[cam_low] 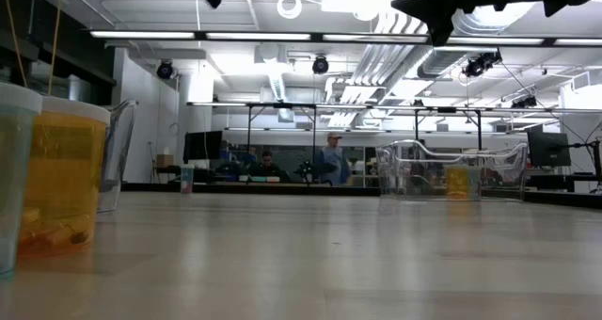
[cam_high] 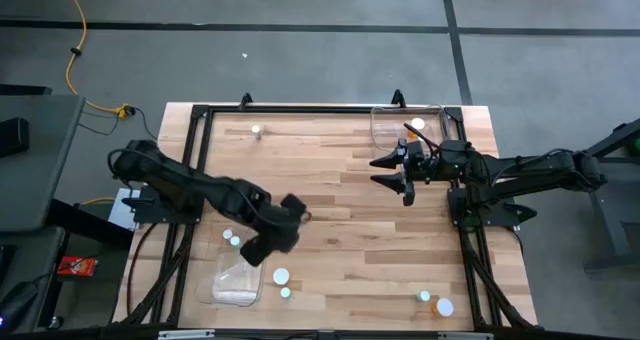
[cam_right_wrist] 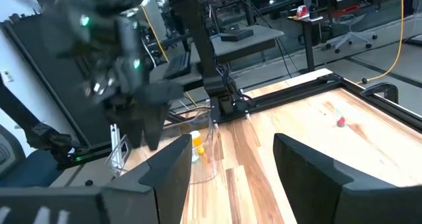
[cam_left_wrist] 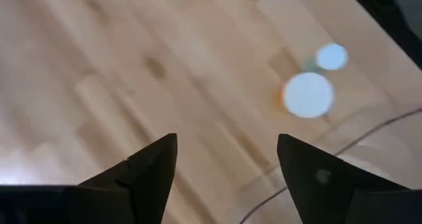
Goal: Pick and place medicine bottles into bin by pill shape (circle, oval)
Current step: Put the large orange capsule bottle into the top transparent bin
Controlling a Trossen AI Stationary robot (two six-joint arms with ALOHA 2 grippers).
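Note:
Small white-capped medicine bottles stand on the wooden table: a pair (cam_high: 283, 283) at the near left, a pair (cam_high: 435, 302) at the near right, and one (cam_high: 257, 131) at the far left. One more bottle (cam_high: 417, 125) is in the far clear bin (cam_high: 380, 130), and a pair is in the near left one. My left gripper (cam_high: 262, 250) hovers open over the near left, above an orange bottle (cam_left_wrist: 308, 94) and a pale teal one (cam_left_wrist: 331, 56). My right gripper (cam_high: 385, 172) is open and empty, raised beside the far bin.
A second clear bin (cam_high: 238, 280) stands at the near left edge, close to my left gripper; its rim shows in the left wrist view (cam_left_wrist: 369, 128). A black frame (cam_high: 200, 110) borders the table. People sit in the room beyond the table (cam_low: 329, 160).

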